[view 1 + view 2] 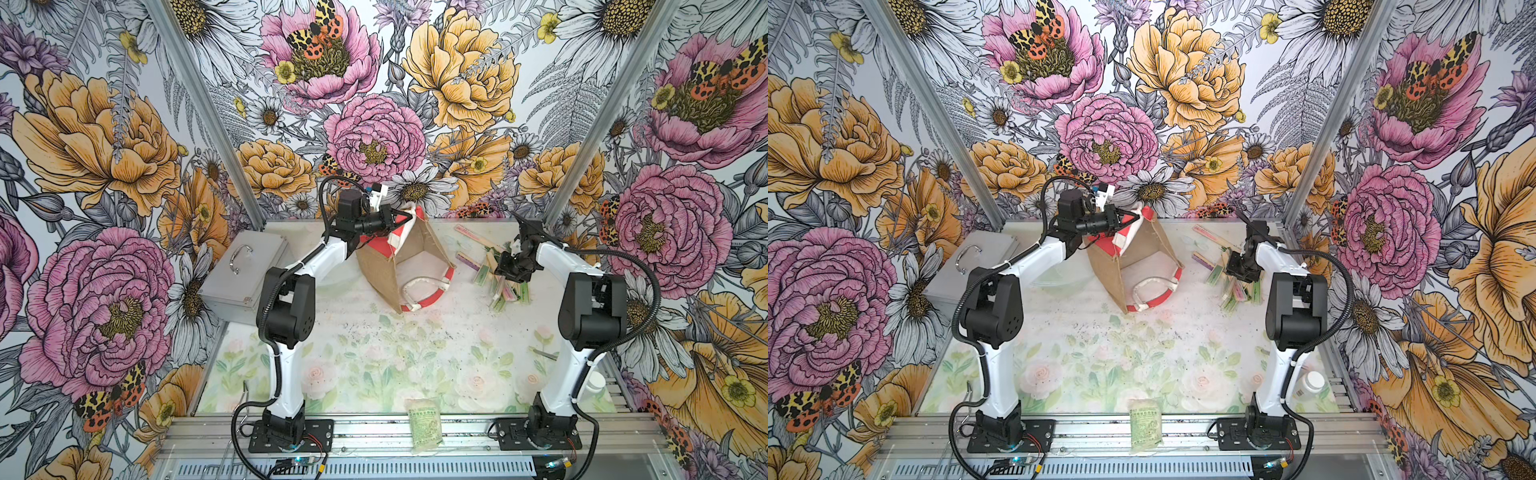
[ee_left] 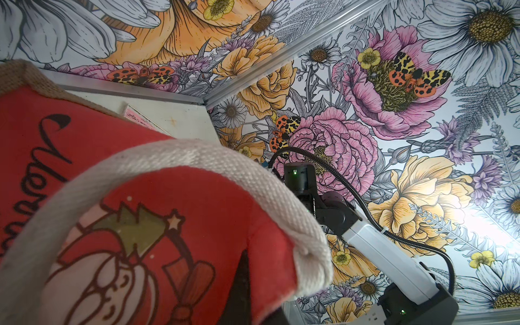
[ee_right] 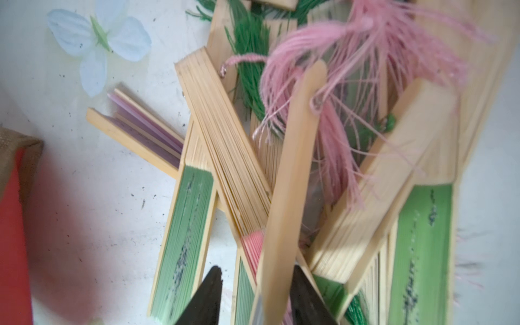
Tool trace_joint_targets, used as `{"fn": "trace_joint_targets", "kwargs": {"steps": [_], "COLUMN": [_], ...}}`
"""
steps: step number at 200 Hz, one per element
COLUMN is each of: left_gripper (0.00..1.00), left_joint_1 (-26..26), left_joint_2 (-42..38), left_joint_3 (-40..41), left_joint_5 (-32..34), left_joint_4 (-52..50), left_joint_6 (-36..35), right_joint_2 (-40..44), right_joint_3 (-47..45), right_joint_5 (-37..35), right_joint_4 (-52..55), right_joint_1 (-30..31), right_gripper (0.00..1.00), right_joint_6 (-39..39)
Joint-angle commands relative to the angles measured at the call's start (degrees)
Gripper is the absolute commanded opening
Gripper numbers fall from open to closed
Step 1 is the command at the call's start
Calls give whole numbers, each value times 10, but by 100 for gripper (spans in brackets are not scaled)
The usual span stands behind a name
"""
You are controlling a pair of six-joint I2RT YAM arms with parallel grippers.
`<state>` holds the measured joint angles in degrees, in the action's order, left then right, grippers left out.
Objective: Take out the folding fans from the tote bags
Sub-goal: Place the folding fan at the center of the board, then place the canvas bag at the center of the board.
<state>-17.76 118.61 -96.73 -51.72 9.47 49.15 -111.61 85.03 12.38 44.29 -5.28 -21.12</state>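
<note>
— Where are the folding fans (image 1: 500,286), the slim closed ones with pale wooden ribs and green, pink or purple cloth?

— Out on the pale flower-printed table (image 1: 374,353), heaped criss-cross on the right arm's side of the bag. A pink tassel (image 3: 351,70) and green tassel threads (image 3: 250,56) trail over the heap. Two more stick out of it, a pink fan (image 1: 473,232) and a purple fan (image 1: 469,259).

— And the right fingers (image 3: 209,298)?

— They hang right over the heap, parted. One pale wooden fan (image 3: 292,168) lies on top and runs between them. The wood sits close against one finger, and a gap shows at the other, so nothing is pinched.

— The bag?

— The boxy tan burlap tote bag (image 1: 376,270), with red printed faces, is tipped at the back middle of the table with its mouth facing forward. One white rope handle (image 1: 422,286) lies along the low rim.

— What holds it?

— The left fingers (image 1: 397,217) are closed on its raised upper edge, seen in both top views (image 1: 1127,217). The left wrist view shows the red printed face (image 2: 140,168), the other white handle (image 2: 197,160) arching across it and a dark fingertip (image 2: 244,284) against the cloth. Whether the pinch takes cloth or rope, I cannot tell.

— Anything else?

— A grey metal case (image 1: 245,270) with a wire handle beside the left arm, a green printed packet (image 1: 424,424) on the front rail, and a white bottle (image 1: 596,382) by the right arm's base.
</note>
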Motion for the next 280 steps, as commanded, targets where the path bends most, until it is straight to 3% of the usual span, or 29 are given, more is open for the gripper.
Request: {"fn": "trace_joint_targets", "kwargs": {"steps": [1, 27, 60, 80, 92, 133, 173, 193, 234, 255, 280], "left_gripper": [0, 0, 0, 0, 0, 0, 0, 0, 0, 0, 0], "left_joint_1": [4, 9, 13, 16, 17, 14, 10, 6, -3, -4, -4], "left_joint_2": [-17, -4, 2, 6, 10, 13, 14, 13, 7, -2, -15], "left_joint_3": [8, 19, 16, 16, 13, 8, 5, 1, 1, 10, 21], "left_joint_5": [-25, -35, -32, -30, -28, -17, -12, -13, -19, -22, -34], "left_joint_4": [56, 155, 197, 235, 249, 249, 249, 249, 249, 249, 249], "left_joint_6": [28, 111, 147, 186, 204, 211, 214, 215, 214, 211, 205], "right_joint_2": [44, 103, 199, 261, 293, 314, 313, 292, 188, 131, 87], "right_joint_3": [9, -22, -97, -163, -202, -250, -365, -402, -401, -401, -429], "right_joint_5": [-9, 36, 144, 253, 278, 177, 85, 11, -35, -75, -94], "right_joint_4": [3, -18, -80, -170, -225, -301, -522, -589, -731, -803, -936], "right_joint_1": [-3, -2, 0, 14, 38, 154, 217, 249, 291, 303, 302], "right_gripper": [53, 60, 69, 72, 76, 84, 84, 84, 81, 73, 40], "right_joint_6": [2, 4, -4, -14, -18, -41, -168, -197, -225, -255, -290]}}
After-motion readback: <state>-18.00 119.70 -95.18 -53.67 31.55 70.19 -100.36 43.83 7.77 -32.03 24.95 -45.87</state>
